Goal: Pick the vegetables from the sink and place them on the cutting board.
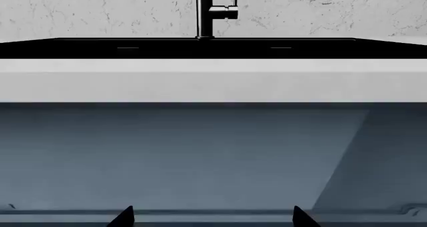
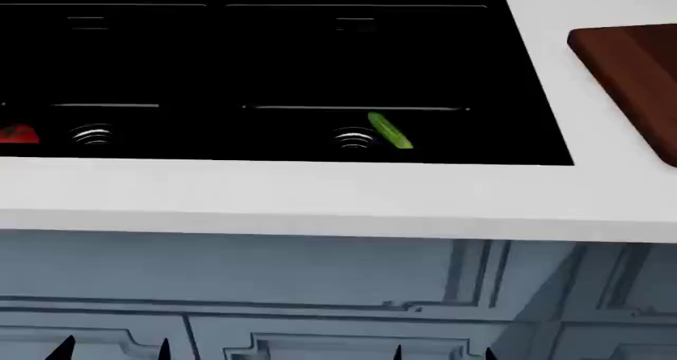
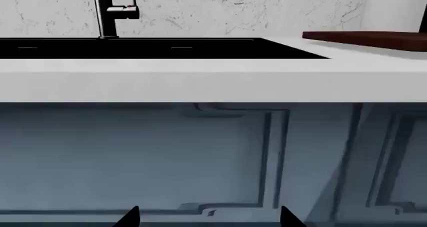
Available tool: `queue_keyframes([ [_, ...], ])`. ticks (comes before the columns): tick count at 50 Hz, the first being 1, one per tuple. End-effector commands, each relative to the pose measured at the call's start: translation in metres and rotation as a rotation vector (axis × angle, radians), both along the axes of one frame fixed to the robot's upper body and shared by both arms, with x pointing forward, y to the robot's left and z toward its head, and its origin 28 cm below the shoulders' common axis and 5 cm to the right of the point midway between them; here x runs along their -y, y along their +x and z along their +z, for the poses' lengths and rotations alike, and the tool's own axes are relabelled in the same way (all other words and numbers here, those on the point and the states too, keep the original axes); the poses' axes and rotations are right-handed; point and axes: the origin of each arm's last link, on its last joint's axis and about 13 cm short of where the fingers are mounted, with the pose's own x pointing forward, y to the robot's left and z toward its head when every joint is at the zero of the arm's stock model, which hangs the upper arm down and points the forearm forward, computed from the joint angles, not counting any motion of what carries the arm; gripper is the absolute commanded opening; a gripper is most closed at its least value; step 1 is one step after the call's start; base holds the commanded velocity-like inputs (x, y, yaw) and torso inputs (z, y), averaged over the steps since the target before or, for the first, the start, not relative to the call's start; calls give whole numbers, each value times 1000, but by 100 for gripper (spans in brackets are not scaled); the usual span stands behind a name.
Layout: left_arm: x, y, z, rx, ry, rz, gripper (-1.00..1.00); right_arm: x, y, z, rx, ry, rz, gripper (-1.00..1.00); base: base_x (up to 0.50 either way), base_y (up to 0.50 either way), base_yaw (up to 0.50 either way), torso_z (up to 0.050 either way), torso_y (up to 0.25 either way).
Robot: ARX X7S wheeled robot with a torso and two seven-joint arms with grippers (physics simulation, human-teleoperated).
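Sink (image 2: 508,74) (one tomato (image 2: 17,133), one cucumber (image 2: 389,130))

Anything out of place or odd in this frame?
Only the vegetables: the cucumber lies beside the right drain of the sink, the tomato at the left basin's edge. The cutting board is bare. Nothing spilled or damaged.

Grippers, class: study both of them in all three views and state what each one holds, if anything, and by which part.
Nothing is held. The left gripper and right gripper are open below the counter; the cucumber and tomato lie in the sink.
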Motion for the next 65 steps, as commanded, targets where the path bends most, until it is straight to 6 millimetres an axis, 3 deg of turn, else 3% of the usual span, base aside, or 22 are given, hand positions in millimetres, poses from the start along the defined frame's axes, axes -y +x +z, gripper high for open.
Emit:
queue_keyframes([
  [1,0,1,-1,0,0,0,100,0,0,-1,0,0,11,100,0,0,0,0,0],
  [12,3,1,5,8,12,5,100,3,-3,3,25,5,-27,100,0,0,0,0,0],
  [13,-1,4,-12,-46,19,7,100,3,-5,4,34,4,-37,100,0,0,0,0,0],
  [15,2,-6,7,-45,30,12,100,2,-7,5,42,6,-31,100,0,0,0,0,0],
  [22,2,-4,5,-40,36,2,100,2,-7,2,67,-23,20,100,0,0,0,0,0],
  [57,1,-4,2,-45,27,-1,100,1,-10,3,78,-1,40,100,0,500,0,0,0],
  [61,4,-3,3,-88,77,-5,100,3,-8,-1,12,36,2,100,0,105,0,0,0],
  [62,3,-4,5,-110,-25,-84,100,3,-6,0,-12,14,-3,100,0,0,0,0,0],
  [65,4,-5,4,-73,52,-65,100,4,-8,4,-26,1,0,100,0,0,0,0,0],
])
